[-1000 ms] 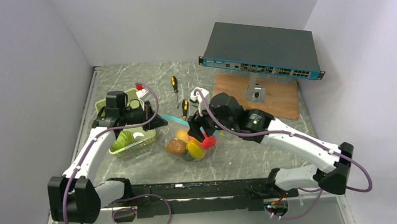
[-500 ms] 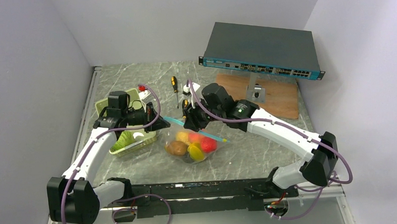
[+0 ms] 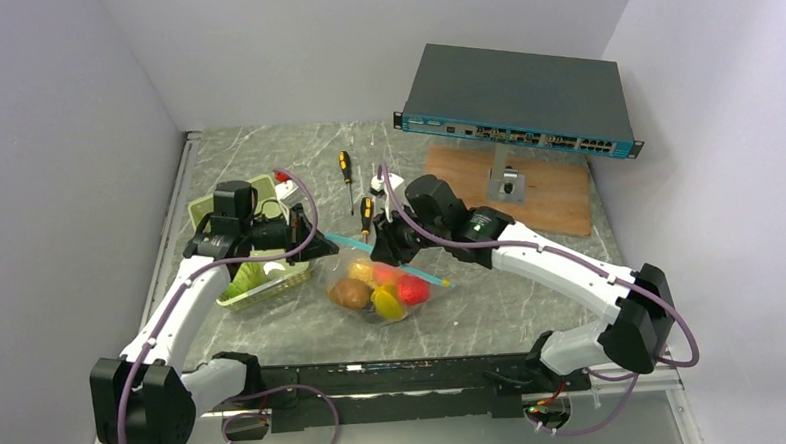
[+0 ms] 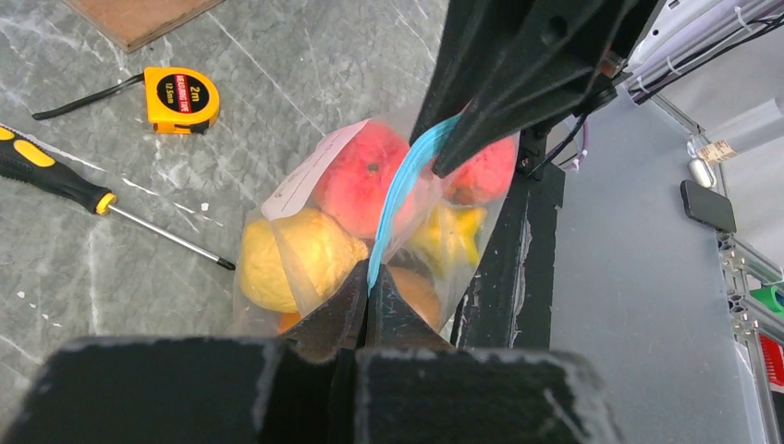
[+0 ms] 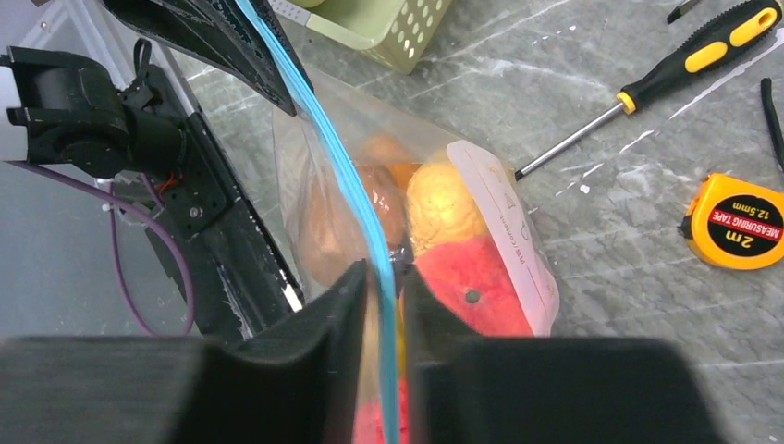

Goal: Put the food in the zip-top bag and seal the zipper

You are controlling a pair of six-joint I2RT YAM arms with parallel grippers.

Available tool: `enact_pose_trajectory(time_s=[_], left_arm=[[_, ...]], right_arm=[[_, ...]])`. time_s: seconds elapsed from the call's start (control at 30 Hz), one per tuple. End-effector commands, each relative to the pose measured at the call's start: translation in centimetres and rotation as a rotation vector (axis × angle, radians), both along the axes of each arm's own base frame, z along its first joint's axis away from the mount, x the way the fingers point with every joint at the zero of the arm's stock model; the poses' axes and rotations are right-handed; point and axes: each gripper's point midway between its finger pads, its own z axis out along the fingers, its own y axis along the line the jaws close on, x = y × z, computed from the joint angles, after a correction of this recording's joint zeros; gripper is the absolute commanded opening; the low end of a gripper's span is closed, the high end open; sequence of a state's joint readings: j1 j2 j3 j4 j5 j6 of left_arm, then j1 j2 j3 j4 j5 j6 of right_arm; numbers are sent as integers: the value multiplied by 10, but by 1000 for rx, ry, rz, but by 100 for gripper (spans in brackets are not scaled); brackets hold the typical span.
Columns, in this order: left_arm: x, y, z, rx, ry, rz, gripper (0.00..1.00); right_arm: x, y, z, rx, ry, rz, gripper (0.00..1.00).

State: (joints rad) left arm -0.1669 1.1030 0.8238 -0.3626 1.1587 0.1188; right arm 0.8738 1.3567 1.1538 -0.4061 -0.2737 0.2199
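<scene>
My grey bench (image 3: pixel 266 157) lies open along its near edge, with the network switch (image 3: pixel 514 97) and wooden board (image 3: pixel 558 200) well apart at the far right and the pale green tray (image 3: pixel 272 284) just left of the zip-top bag (image 3: pixel 343 276). The bag sits mid-bench, clear and bulging with the food (image 3: pixel 410 288) in red, yellow and orange. Its zipper (image 4: pixel 399 190) is stretched taut between my left jaws, pinched tight on one end, and my right jaws, closed over the strip further along. Only my wrist views show the tape measure (image 5: pixel 744 222) beyond it.
</scene>
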Motion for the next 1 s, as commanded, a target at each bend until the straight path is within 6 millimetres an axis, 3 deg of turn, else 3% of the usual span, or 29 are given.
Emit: enact_pose_trajectory(time_s=[0.0, 0.03, 0.1, 0.2, 0.43, 0.83, 0.97], left_arm=[[-1, -3, 19, -27, -92, -35, 0], [0, -3, 19, -23, -90, -28, 0], [4, -2, 18, -12, -87, -2, 0], [15, 3, 14, 27, -89, 77, 32], [30, 18, 20, 76, -181, 246, 69], [57, 53, 22, 193, -264, 517, 77], [64, 69, 23, 227, -286, 622, 80]], right_arm=[[0, 2, 22, 77, -31, -2, 10], [0, 0, 23, 79, -34, -10, 3], [2, -4, 25, 77, -40, -42, 0], [11, -22, 27, 58, -63, -153, 0], [33, -92, 40, -10, -149, -495, 0], [38, -240, 39, -377, -247, -964, 0], [42, -256, 25, -507, -267, -1005, 0]])
